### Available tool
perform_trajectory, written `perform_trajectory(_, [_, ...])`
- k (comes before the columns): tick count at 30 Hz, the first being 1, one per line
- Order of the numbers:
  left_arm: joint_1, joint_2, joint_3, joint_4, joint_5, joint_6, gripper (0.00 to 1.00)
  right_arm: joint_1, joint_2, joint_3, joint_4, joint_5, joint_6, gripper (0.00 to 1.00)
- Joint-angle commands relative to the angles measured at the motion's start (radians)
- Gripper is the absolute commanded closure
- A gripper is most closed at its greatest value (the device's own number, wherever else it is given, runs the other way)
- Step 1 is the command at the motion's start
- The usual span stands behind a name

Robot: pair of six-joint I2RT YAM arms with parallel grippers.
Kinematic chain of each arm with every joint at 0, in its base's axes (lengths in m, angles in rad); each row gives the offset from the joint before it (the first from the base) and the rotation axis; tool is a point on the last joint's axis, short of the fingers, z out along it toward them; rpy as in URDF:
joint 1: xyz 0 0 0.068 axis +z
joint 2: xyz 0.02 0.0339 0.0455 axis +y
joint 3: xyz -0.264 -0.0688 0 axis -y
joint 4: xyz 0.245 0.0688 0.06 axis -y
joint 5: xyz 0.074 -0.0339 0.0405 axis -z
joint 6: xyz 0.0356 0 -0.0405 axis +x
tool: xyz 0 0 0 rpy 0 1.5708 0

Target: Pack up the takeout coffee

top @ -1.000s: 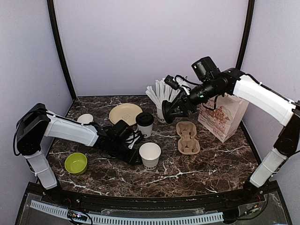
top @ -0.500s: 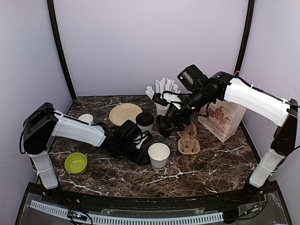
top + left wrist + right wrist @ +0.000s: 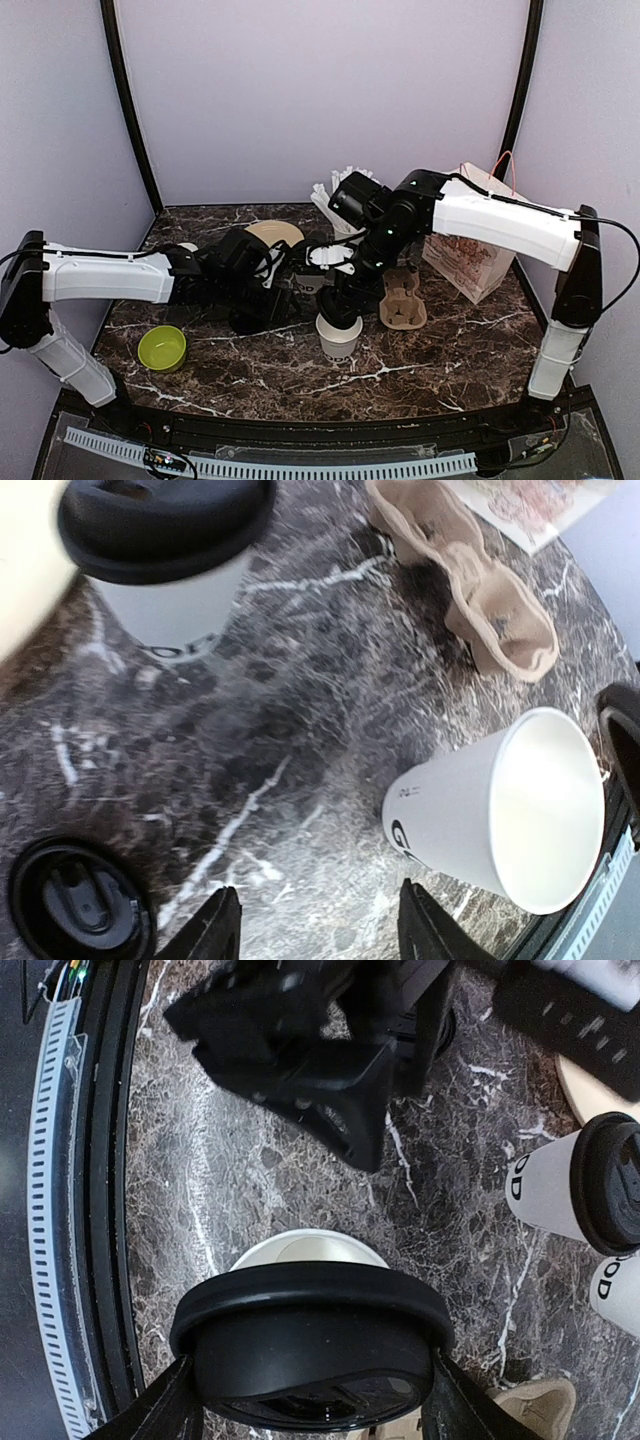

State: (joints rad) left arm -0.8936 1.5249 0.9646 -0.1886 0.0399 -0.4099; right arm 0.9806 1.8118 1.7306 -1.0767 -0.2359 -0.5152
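Starting at the left, we see a green bowl (image 3: pixel 162 347) on the marble table (image 3: pixel 440 350). Beside it our left arm reaches low across the table toward the middle. The left gripper (image 3: pixel 320 928) has its fingers (image 3: pixel 215 930) spread apart, with only bare marble between them. A loose black lid (image 3: pixel 75 905) lies flat on the table just beside that gripper. Beyond the fingers, the lidded coffee cup (image 3: pixel 165 575) stands upright on the table with its black lid on. It is next to a tan plate (image 3: pixel 268 232) and clear of both grippers.

Further right, an open white cup (image 3: pixel 338 343) stands upright near the front of the table. Our right gripper (image 3: pixel 338 303) hangs over it, its fingers (image 3: pixel 155 1410) clamped on either side of a second black lid (image 3: pixel 315 1345). That lid is tilted, directly above the cup's mouth, and hides most of the rim in the wrist view. We cannot tell whether it touches the rim.

Just right of the open cup lies a brown pulp cup carrier (image 3: pixel 402 297). A cup of white straws (image 3: pixel 345 195) stands behind the right arm. A printed paper bag (image 3: pixel 478 250) stands upright at the far right, near the carrier.
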Motion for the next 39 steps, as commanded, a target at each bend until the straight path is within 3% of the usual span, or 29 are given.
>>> perform_trajectory(1, [0.021,-0.08,-0.04,-0.054,-0.082,-0.013,0.43,0.017,0.024,0.056,-0.076,0.033,-0.023,0.31])
perform_trajectory(25, [0.049,-0.16,-0.117,-0.059,-0.13,-0.018,0.43,0.043,0.109,0.087,-0.101,0.097,-0.019,0.29])
perform_trajectory(39, [0.061,-0.152,-0.101,-0.084,-0.145,0.011,0.42,0.049,0.008,0.047,-0.096,0.109,-0.022,0.28])
